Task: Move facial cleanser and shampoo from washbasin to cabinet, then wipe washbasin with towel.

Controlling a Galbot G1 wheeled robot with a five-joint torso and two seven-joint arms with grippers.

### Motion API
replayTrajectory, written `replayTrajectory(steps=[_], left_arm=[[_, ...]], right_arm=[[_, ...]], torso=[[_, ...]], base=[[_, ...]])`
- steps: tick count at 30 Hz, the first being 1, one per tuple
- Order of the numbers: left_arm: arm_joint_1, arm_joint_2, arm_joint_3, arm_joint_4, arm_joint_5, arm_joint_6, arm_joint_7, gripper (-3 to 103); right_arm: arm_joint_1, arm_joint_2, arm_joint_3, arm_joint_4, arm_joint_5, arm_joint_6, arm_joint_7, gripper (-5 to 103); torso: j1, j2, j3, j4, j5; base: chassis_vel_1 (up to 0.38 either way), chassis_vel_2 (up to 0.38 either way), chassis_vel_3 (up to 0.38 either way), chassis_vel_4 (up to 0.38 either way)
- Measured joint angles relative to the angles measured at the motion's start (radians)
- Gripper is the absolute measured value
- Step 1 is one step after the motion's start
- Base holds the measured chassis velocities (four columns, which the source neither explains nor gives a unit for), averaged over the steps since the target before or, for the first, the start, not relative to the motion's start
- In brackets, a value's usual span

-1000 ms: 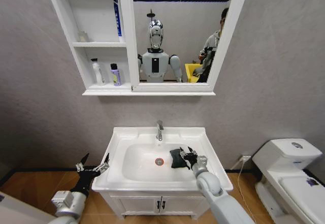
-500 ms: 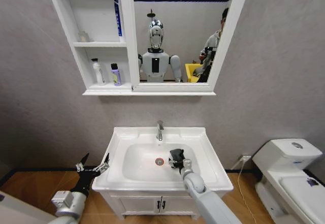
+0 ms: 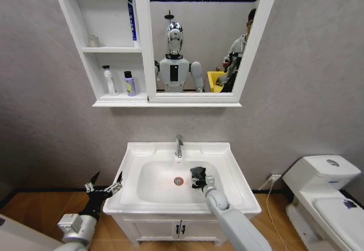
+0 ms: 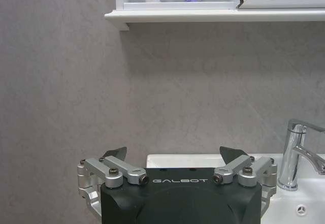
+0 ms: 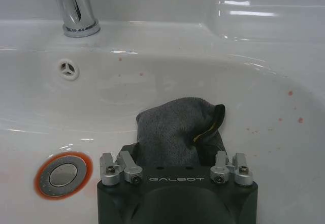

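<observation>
The right gripper [image 3: 200,178] presses the dark towel [image 5: 175,131], its fingers still closing on it, against the bowl of the white washbasin [image 3: 227,154], with the red-ringed drain [image 5: 62,174] just beside it. The left gripper [image 3: 104,186] hangs with fingers spread beside the basin's outer edge.

Grey, faintly marbled wall [image 3: 51,126] all around. At 4 o'clock, a white toilet [image 3: 321,197] with a white cable [image 3: 269,197] hanging from a wall socket [image 3: 277,177] beside it. Warm wooden floor [image 3: 34,208] at 8 o'clock. Down at 6, a low white vanity [image 3: 179,228] with black handles.
</observation>
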Motion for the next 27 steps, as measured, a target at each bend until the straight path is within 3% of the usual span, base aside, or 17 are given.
replayTrajectory(steps=[1, 2, 4, 7, 10, 12, 19, 24, 27], left_arm=[[0.000, 0.000, 0.000, 0.000, 0.000, 0.000, 0.000, 100], [0.000, 0.000, 0.000, 0.000, 0.000, 0.000, 0.000, 100], [0.000, 0.000, 0.000, 0.000, 0.000, 0.000, 0.000, 100], [0.000, 0.000, 0.000, 0.000, 0.000, 0.000, 0.000, 100], [0.000, 0.000, 0.000, 0.000, 0.000, 0.000, 0.000, 100], [0.000, 0.000, 0.000, 0.000, 0.000, 0.000, 0.000, 100], [0.000, 0.000, 0.000, 0.000, 0.000, 0.000, 0.000, 100], [0.000, 0.000, 0.000, 0.000, 0.000, 0.000, 0.000, 100], [0.000, 0.000, 0.000, 0.000, 0.000, 0.000, 0.000, 100]], right_arm=[[0.000, 0.000, 0.000, 0.000, 0.000, 0.000, 0.000, 75], [0.003, 0.001, -0.002, -0.004, -0.001, 0.000, 0.000, 64], [0.009, 0.000, -0.004, -0.010, -0.002, 0.002, 0.000, 53], [0.013, -0.003, -0.005, -0.015, -0.003, 0.005, 0.000, 47], [0.016, -0.006, -0.004, -0.018, -0.003, 0.005, 0.001, 30], [0.016, -0.008, -0.003, -0.018, -0.002, 0.006, 0.000, 30], [-0.003, -0.045, 0.017, 0.029, -0.014, 0.005, -0.011, 4], [-0.014, -0.067, 0.034, 0.060, -0.050, 0.005, -0.015, 4], [-0.028, -0.094, 0.049, 0.101, -0.132, 0.009, -0.023, 4]], torso=[[0.000, 0.000, 0.000, 0.0000, 0.0000], [0.000, 0.000, 0.000, 0.0000, 0.0000], [0.000, 0.000, 0.000, 0.0000, 0.0000], [0.000, 0.000, 0.000, 0.0000, 0.0000], [0.000, 0.000, 0.000, 0.0002, 0.0000], [0.000, 0.000, 0.000, 0.0002, 0.0001], [0.000, 0.000, 0.000, 0.0002, 0.0002], [0.000, 0.000, 0.000, -0.0002, 0.0000], [0.000, 0.000, 0.000, 0.0001, -0.0002]], base=[[0.000, 0.000, 0.000, 0.000], [0.000, 0.000, 0.000, 0.000], [0.000, 0.000, 0.000, 0.000], [0.000, 0.000, 0.000, 0.000], [0.000, 0.000, 0.000, 0.000], [0.000, 0.000, 0.000, 0.000], [0.000, 0.000, 0.000, 0.000], [0.000, 0.000, 0.000, 0.000], [0.000, 0.000, 0.000, 0.000]])
